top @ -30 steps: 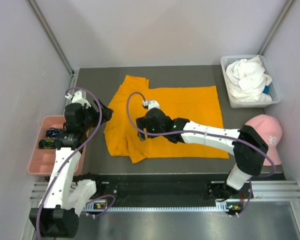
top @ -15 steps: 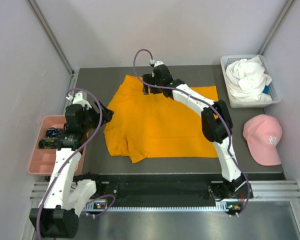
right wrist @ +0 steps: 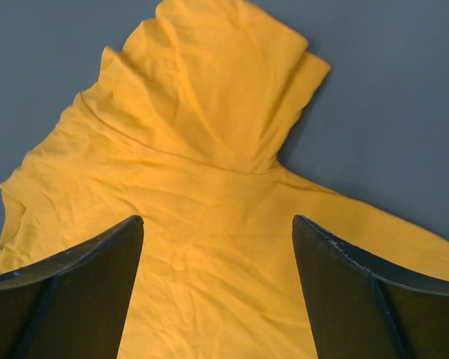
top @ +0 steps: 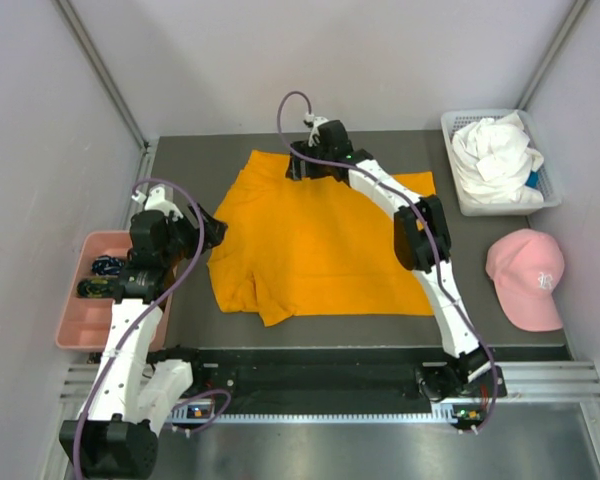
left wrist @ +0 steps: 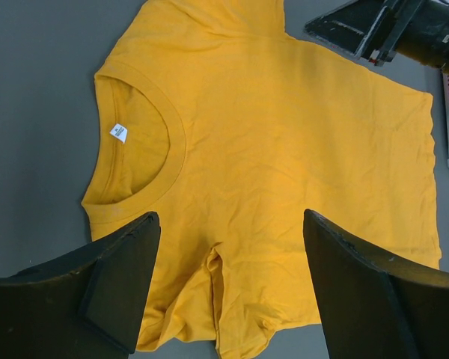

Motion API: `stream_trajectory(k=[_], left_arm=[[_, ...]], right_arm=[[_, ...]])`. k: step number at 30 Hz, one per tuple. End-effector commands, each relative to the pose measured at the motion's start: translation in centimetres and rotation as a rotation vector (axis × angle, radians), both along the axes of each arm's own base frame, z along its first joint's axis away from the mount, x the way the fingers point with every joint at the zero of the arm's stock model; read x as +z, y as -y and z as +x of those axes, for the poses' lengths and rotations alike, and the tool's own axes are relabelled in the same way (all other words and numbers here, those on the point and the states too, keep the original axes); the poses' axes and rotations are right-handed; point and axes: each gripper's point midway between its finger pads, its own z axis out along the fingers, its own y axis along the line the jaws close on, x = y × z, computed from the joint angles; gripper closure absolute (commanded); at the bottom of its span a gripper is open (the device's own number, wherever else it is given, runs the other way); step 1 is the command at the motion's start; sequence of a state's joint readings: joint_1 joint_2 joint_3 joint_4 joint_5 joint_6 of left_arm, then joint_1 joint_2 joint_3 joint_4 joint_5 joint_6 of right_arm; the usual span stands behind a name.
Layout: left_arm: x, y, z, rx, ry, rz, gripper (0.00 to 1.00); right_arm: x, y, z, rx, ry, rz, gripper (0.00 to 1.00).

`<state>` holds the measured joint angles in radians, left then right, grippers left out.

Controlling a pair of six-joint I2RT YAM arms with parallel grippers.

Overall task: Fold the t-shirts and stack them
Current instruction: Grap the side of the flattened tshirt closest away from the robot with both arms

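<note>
The orange t-shirt (top: 325,245) lies spread on the dark table, collar to the left, its near sleeve (left wrist: 232,314) bunched. My left gripper (top: 214,231) hovers open over the collar edge; in the left wrist view its fingers frame the shirt's (left wrist: 284,149) near side around the gripper (left wrist: 230,217). My right gripper (top: 294,170) is open above the far sleeve (right wrist: 224,90), which lies folded over itself, with nothing between the gripper's (right wrist: 217,218) fingers. A white t-shirt (top: 495,152) sits crumpled in a basket.
The white basket (top: 505,207) stands at the back right. A pink cap (top: 525,278) lies on the table's right edge. A pink tray (top: 80,320) with small items sits left of the table, beside my left arm.
My right arm has swung from over the shirt's near left part to the far sleeve, still open. The left arm and the shirt have not moved.
</note>
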<state>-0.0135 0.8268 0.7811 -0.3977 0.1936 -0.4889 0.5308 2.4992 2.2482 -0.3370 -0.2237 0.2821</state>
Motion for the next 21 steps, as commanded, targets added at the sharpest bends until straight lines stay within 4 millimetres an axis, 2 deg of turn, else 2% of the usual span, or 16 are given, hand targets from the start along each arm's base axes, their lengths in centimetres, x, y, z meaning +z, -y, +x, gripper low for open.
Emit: stream_trajectory(k=[1, 2, 8, 9, 10, 11, 12, 13, 14, 15, 16, 17, 18, 20, 21], left_arm=[[0.6, -0.1, 0.1, 0.007, 0.030, -0.013, 0.19], [0.6, 0.0, 0.1, 0.008, 0.032, -0.016, 0.19], [0.5, 0.3, 0.4, -0.006, 0.032, -0.033, 0.19], [0.5, 0.3, 0.5, -0.009, 0.034, -0.031, 0.19], [0.6, 0.4, 0.6, -0.015, 0.036, -0.027, 0.19], [0.5, 0.4, 0.7, -0.019, 0.035, -0.027, 0.19], [0.6, 0.6, 0.7, -0.030, 0.038, -0.025, 0.19], [0.6, 0.6, 0.9, -0.034, 0.039, -0.020, 0.19], [0.6, 0.6, 0.9, -0.040, 0.042, -0.018, 0.20], [0.8, 0.8, 1.0, -0.050, 0.049, -0.016, 0.20], [0.7, 0.7, 1.0, -0.054, 0.047, -0.008, 0.20], [0.8, 0.8, 1.1, -0.056, 0.053, -0.007, 0.20], [0.8, 0.8, 1.2, -0.060, 0.055, -0.011, 0.20], [0.8, 0.9, 1.4, -0.065, 0.056, -0.014, 0.20], [0.7, 1.1, 1.4, -0.070, 0.053, -0.022, 0.20]], right_arm=[[4.0, 1.2, 3.0, 0.011, 0.050, 0.158, 0.20], [3.4, 1.3, 3.2, 0.011, 0.038, 0.166, 0.20], [3.4, 2.0, 3.0, 0.021, 0.017, 0.187, 0.20], [5.1, 2.1, 2.8, 0.024, 0.043, 0.191, 0.20], [4.5, 2.5, 2.3, 0.023, 0.026, 0.181, 0.20], [5.0, 2.6, 1.9, 0.027, 0.032, 0.181, 0.20], [7.9, 3.0, 1.4, 0.022, 0.072, 0.188, 0.20], [6.9, 3.6, 0.5, 0.014, 0.042, 0.167, 0.20], [7.5, 3.9, -0.4, 0.012, 0.038, 0.157, 0.20], [10.2, 4.5, -1.2, 0.002, 0.077, 0.157, 0.20], [9.0, 5.1, -2.6, -0.002, 0.046, 0.130, 0.20], [9.2, 5.2, -3.8, -0.004, 0.047, 0.112, 0.20], [10.1, 6.6, -5.4, -0.041, 0.059, 0.082, 0.20], [10.4, 7.1, -7.6, -0.056, 0.055, 0.069, 0.19], [8.7, 7.8, -9.4, -0.064, 0.019, 0.044, 0.19]])
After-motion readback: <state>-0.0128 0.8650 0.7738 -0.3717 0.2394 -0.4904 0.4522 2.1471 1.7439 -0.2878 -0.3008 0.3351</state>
